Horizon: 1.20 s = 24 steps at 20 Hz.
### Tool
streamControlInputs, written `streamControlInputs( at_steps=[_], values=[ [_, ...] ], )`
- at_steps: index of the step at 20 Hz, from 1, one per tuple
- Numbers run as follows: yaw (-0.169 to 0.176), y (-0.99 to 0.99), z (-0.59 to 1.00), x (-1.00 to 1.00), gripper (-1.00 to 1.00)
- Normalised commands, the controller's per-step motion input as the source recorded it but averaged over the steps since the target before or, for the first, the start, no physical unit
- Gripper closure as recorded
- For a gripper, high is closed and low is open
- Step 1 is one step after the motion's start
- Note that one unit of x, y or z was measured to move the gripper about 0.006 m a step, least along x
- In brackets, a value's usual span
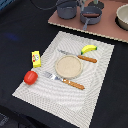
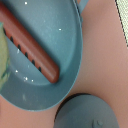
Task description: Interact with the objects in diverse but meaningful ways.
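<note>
A brown sausage (image 1: 90, 14) (image 2: 30, 45) lies in a small grey pan (image 1: 91, 19) (image 2: 62, 55) on the pink board at the back. A dark shape right above the pan at the frame's upper edge looks like my gripper (image 1: 94, 4); its fingers are not clear in either view. On the striped placemat lie a yellow banana (image 1: 89, 49) and a red tomato (image 1: 31, 77). A yellow block (image 1: 36, 58) stands just off the mat's edge, on the exterior view's left.
A tan plate (image 1: 68, 66) sits mid-mat between a knife (image 1: 77, 56) and a fork (image 1: 62, 80). A grey pot (image 1: 67, 9) and a pale bowl (image 1: 123, 17) share the pink board (image 1: 102, 29). A grey rounded lid or pot (image 2: 90, 112) sits close beside the pan.
</note>
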Motion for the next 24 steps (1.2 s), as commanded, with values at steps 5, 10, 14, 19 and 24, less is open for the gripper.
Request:
streamControlInputs(
  at_steps=[5, 10, 14, 19, 24],
  values=[
    [-0.017, -0.06, 0.34, 0.13, -1.00],
    [-0.115, -0.41, 0.17, 0.44, -1.00],
    [-0.121, -0.48, 0.14, 0.55, -1.00],
    [-0.087, -0.53, 0.13, 0.61, -1.00],
    [-0.090, -0.52, 0.08, 0.64, -1.00]
  ],
)
